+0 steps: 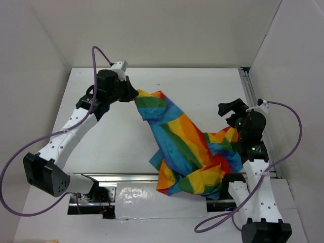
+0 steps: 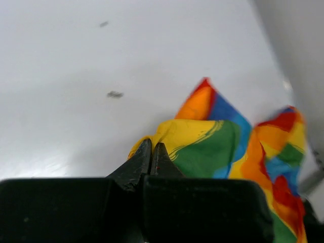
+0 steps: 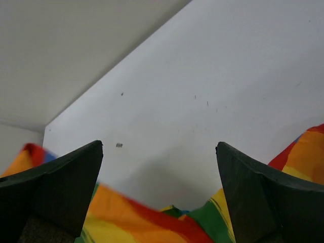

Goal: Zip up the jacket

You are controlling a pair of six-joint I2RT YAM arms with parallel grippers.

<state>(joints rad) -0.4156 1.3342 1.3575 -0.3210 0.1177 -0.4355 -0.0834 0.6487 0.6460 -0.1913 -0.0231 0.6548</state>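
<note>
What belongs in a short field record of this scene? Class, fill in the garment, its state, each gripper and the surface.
garment: jacket, rainbow stripes
state: crumpled, one end pulled up and away toward the far left
left gripper: shut on an edge of the jacket
right gripper: open, fabric below its fingers, nothing gripped
surface: white table

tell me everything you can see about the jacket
The jacket is thin, soft-looking fabric in red, orange, yellow, green and blue stripes. It lies crumpled on the white table, stretched from far left to a heap at near right. The left gripper has its jaws shut on one edge. The right gripper is open above it, not holding it. No zipper shows.
</note>
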